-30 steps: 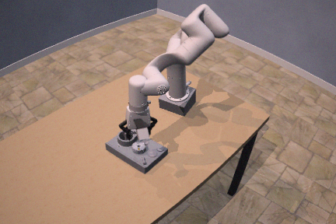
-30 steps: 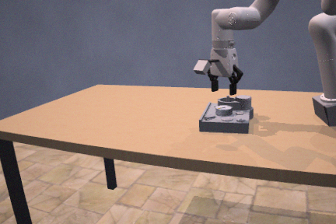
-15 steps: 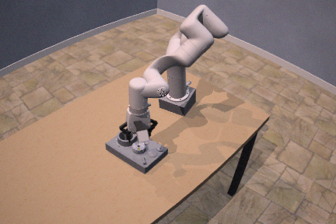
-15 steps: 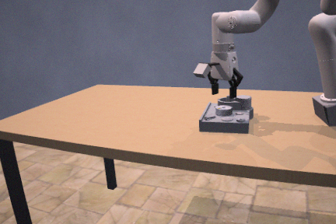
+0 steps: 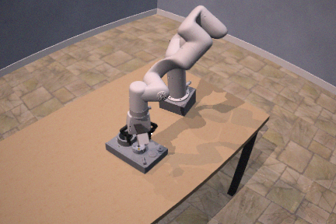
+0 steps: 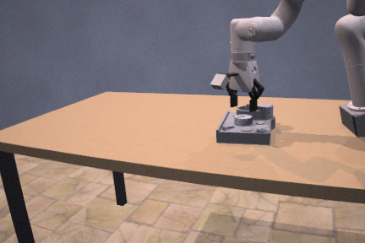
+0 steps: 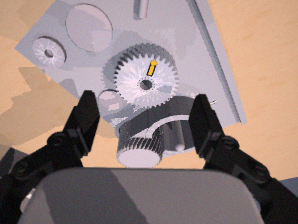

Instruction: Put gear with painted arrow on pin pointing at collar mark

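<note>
The grey gear [image 7: 145,82] with a yellow arrow [image 7: 151,68] sits off the pin on the grey timing case [image 7: 150,42]. The pin shows in the dark ring housing. The arrow points up and slightly right in the wrist view. I cannot make out the mark on the collar. My gripper [image 7: 145,105] is open and empty, and hangs just above the case with its fingers apart from the gear. In the top and exterior views the gripper [image 5: 138,133] [image 6: 242,101] hovers over the case [image 5: 137,155] [image 6: 245,132], and the gear [image 6: 243,119] lies flat on it.
A smaller knurled gear and a dark ring housing [image 7: 175,125] stand on the case's near end below the fingers. A flat disc [image 7: 89,27], a small washer and a short peg [image 7: 141,7] also sit on the case. The robot base [image 5: 178,102] stands behind.
</note>
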You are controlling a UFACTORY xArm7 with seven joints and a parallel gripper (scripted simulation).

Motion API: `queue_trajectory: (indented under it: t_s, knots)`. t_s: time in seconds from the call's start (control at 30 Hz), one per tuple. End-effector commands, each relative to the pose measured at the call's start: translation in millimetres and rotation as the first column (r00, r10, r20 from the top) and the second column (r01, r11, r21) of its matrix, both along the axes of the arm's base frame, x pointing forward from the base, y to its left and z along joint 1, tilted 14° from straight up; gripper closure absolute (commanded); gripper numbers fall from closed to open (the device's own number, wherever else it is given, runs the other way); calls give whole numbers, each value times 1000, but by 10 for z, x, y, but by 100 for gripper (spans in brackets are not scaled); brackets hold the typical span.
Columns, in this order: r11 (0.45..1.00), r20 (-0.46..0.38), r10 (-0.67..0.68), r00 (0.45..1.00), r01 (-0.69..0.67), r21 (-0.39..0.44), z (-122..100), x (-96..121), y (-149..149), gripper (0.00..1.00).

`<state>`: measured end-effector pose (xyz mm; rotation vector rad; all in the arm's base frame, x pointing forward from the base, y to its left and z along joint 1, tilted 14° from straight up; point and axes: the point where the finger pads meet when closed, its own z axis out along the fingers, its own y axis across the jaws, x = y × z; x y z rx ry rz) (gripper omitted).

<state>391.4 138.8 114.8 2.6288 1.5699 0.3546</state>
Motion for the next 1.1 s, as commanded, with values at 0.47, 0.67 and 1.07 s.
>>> queue_trajectory:
  t_s: [0.47, 0.67, 1.07]
  knots:
    - [1000, 2, 0, 1000, 0, 1, -92, 30, 12, 7]
    - [1000, 2, 0, 1000, 0, 1, -94, 31, 12, 7]
    - [1000, 2, 0, 1000, 0, 1, -94, 31, 12, 7]
